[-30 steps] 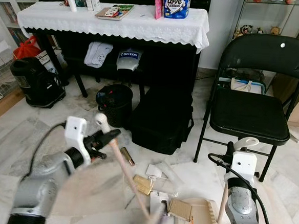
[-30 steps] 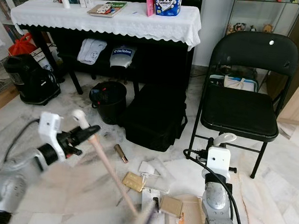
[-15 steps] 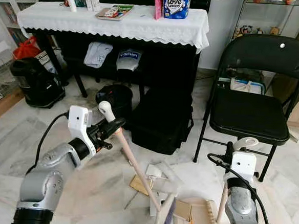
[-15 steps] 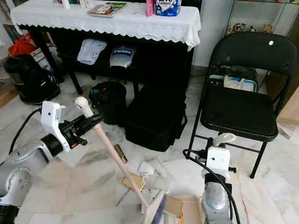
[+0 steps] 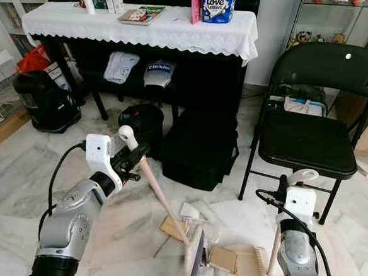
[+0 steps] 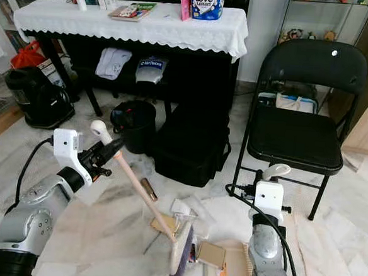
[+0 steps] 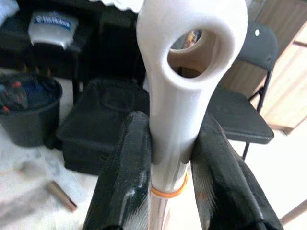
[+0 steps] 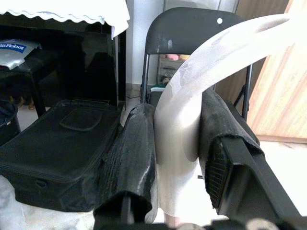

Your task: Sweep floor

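Your left gripper (image 7: 168,158) has its jaws clamped on the broom handle (image 5: 158,193), whose head (image 5: 193,255) meets the floor (image 5: 16,183) beside the dustpan (image 5: 247,275). Your right gripper (image 8: 175,139) has its jaws closed on the dustpan handle (image 5: 300,176), near the black chair (image 5: 312,115).

You can read "Love Letters" on the blue-and-white round tin (image 5: 217,4) on the lace-covered table. You get "BitRobot" on the grey folded cloth (image 5: 158,73) hanging under it.
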Motion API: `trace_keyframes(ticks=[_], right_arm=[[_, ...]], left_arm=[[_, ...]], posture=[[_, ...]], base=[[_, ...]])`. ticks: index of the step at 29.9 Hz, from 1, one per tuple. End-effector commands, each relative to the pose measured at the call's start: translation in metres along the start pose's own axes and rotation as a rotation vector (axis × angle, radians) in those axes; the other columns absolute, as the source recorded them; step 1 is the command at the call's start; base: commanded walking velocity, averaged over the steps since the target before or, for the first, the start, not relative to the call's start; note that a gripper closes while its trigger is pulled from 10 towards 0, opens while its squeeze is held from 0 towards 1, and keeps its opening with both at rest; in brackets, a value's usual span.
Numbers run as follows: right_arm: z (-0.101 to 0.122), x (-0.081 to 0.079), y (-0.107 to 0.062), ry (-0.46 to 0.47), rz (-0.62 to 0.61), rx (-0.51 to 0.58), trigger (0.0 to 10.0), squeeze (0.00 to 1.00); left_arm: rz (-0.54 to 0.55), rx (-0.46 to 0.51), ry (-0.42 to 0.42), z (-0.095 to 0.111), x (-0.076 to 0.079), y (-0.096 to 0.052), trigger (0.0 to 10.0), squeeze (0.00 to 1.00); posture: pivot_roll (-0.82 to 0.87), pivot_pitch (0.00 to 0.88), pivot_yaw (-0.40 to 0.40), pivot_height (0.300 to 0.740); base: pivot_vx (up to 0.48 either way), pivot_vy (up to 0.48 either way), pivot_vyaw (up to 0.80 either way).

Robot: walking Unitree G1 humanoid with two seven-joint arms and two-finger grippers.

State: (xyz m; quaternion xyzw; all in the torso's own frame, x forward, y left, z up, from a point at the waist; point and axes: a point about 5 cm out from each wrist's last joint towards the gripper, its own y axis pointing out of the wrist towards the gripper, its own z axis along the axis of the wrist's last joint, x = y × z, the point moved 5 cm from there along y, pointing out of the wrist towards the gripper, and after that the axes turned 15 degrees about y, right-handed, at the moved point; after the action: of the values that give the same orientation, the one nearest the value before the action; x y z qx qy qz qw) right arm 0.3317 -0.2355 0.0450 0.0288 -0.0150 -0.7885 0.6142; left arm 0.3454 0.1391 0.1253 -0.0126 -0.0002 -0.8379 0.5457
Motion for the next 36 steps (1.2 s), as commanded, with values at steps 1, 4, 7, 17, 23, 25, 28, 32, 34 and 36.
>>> trace_keyframes(ticks=[1, 4, 7, 17, 23, 25, 28, 32, 34, 36], right_arm=[[0.004, -0.004, 0.002, 0.003, 0.01, 0.017, 10.0, 0.0], [0.004, -0.003, 0.001, 0.002, 0.009, 0.02, 10.0, 0.0], [0.003, -0.001, -0.001, 0.0, 0.005, 0.02, 10.0, 0.0], [0.002, 0.003, -0.004, -0.006, -0.001, 0.018, 10.0, 0.0], [0.001, 0.003, -0.005, -0.007, 0.0, 0.018, 10.0, 0.0], [0.001, 0.004, -0.005, -0.006, -0.001, 0.018, 10.0, 0.0], [0.001, 0.004, -0.005, -0.007, 0.0, 0.016, 10.0, 0.0], [0.001, 0.003, -0.004, -0.007, 0.002, 0.015, 10.0, 0.0], [0.002, 0.002, -0.003, -0.006, 0.003, 0.017, 10.0, 0.0], [0.002, 0.002, -0.002, -0.006, 0.004, 0.017, 10.0, 0.0]], left_arm=[[-0.019, 0.01, 0.015, 0.001, 0.002, 0.001, 10.0, 0.0], [-0.029, 0.004, 0.014, -0.002, 0.004, 0.0, 10.0, 0.0], [-0.031, 0.003, 0.013, -0.004, 0.005, 0.001, 10.0, 0.0], [-0.104, -0.031, -0.021, -0.014, 0.019, 0.003, 10.0, 0.0], [-0.142, -0.057, -0.034, -0.02, 0.025, 0.001, 10.0, 0.0], [-0.164, -0.074, -0.04, -0.022, 0.028, 0.0, 10.0, 0.0], [-0.194, -0.088, -0.082, -0.025, 0.033, -0.001, 10.0, 0.0], [-0.205, -0.084, -0.14, -0.024, 0.035, -0.002, 10.0, 0.0], [-0.144, -0.037, -0.138, -0.013, 0.025, 0.0, 10.0, 0.0], [-0.118, -0.016, -0.131, -0.007, 0.019, -0.001, 10.0, 0.0]], posture=[[0.07, 0.0, 0.093, 0.74], [0.06, 0.0, 0.096, 0.74], [0.06, 0.0, 0.097, 0.74], [0.05, 0.0, 0.102, 0.74], [0.05, 0.0, 0.102, 0.74], [0.05, 0.0, 0.102, 0.74], [0.05, 0.0, 0.1, 0.74], [0.05, 0.0, 0.097, 0.74], [0.05, 0.0, 0.096, 0.74], [0.05, 0.0, 0.095, 0.74]], base=[[0.0, 0.0, 0.0], [0.0, 0.0, 0.0], [0.0, 0.0, 0.0], [0.0, 0.0, 0.0], [0.0, 0.0, 0.0], [0.0, 0.0, 0.0], [0.0, 0.0, 0.0], [0.0, 0.0, 0.0], [0.0, 0.0, 0.0], [0.0, 0.0, 0.0]])
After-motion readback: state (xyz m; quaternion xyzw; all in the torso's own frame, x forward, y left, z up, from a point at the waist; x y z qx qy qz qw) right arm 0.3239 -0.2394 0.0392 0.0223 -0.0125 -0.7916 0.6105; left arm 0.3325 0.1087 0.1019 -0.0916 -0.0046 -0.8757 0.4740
